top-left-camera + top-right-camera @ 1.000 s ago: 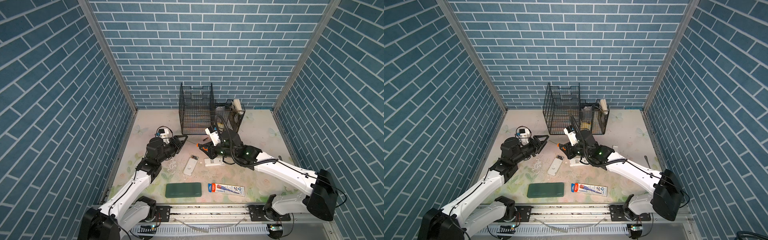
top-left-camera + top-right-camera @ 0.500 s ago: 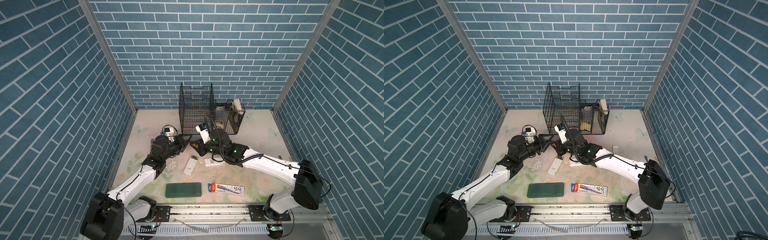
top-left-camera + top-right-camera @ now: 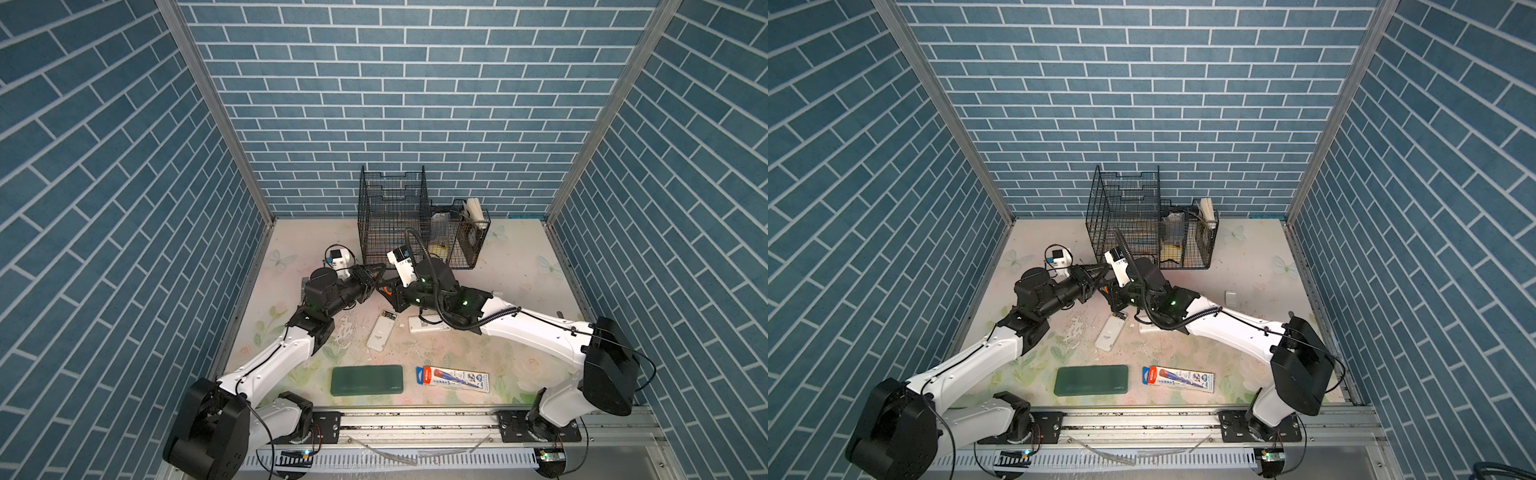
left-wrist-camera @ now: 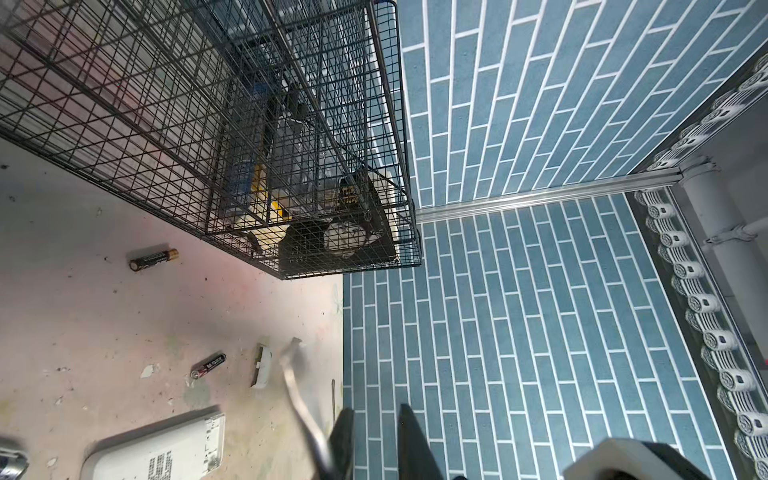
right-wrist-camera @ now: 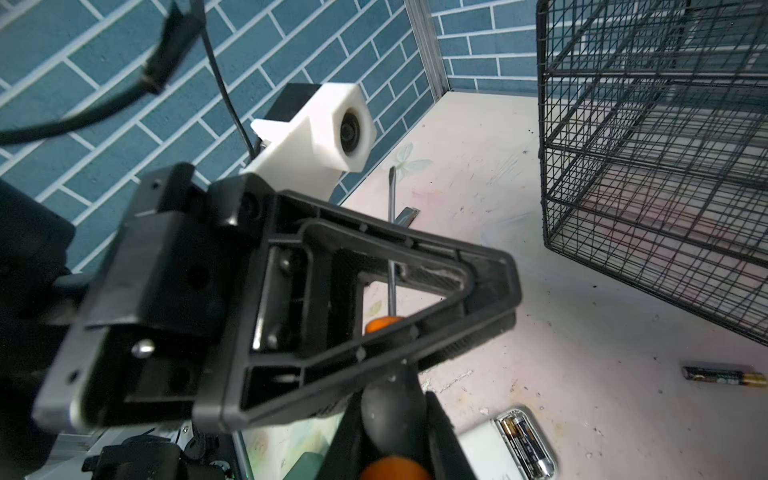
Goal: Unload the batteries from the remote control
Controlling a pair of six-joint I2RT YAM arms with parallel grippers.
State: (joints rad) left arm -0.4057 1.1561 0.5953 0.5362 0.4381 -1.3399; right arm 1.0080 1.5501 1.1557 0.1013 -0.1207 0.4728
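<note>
Both top views: the arms stretch low and meet mid-frame, just below the wire basket point(image 3: 392, 224), left gripper point(image 3: 376, 272) tip to tip with the right gripper point(image 3: 388, 291). Left wrist view: two batteries point(image 4: 153, 259) lie loose on the counter point(image 4: 83, 324) at left. The left gripper's clenched, can't tell if it pinches anything. Right wrist view: the right gripper grasps the screwdriver point(image 5: 392, 415), and two batteries sit in the remote point(image 5: 482, 449), lower right. Halfway done, I'd guess.

The left hand point(image 3: 378, 275) has been closed and brought toward the worktop's point(image 3: 511, 266) middle. The right hand point(image 3: 386, 291), gripping the orange-and-black-handled screwdriver point(image 5: 388, 409), has been drawn toward its left edge.
</note>
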